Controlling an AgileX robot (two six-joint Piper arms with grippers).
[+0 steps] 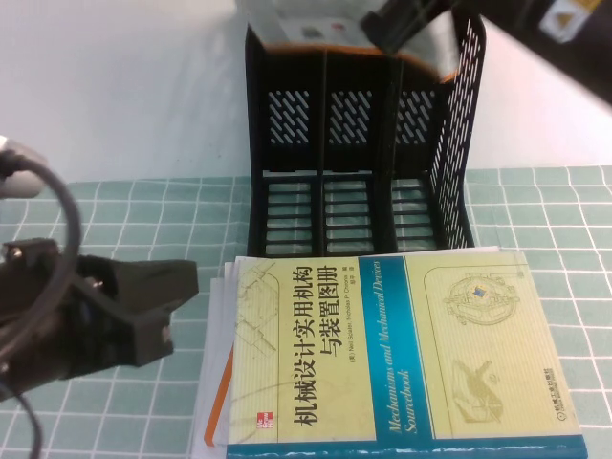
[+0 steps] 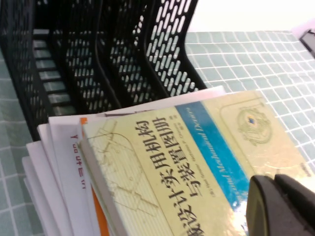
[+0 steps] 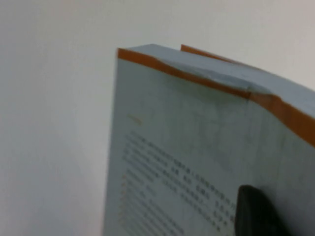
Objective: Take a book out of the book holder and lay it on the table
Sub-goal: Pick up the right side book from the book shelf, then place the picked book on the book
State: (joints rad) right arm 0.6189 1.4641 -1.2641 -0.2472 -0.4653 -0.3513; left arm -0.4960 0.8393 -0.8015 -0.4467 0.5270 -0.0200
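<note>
The black mesh book holder (image 1: 359, 143) stands at the back of the table, and the parts of its three slots that show are empty. My right gripper (image 1: 406, 21) is above the holder's top, shut on a grey book with an orange edge (image 1: 301, 31). In the right wrist view one fingertip (image 3: 256, 214) presses on that book's grey cover (image 3: 197, 147). A yellow and blue book (image 1: 402, 354) lies on top of a stack in front of the holder. My left gripper (image 1: 177, 296) hovers left of the stack, its fingers (image 2: 283, 206) shut and empty.
The stack under the yellow book (image 2: 162, 162) holds white and orange books (image 2: 64, 157). The table has a green checked mat (image 1: 143, 210). The holder (image 2: 98, 54) stands just behind the stack. A white wall is at the back.
</note>
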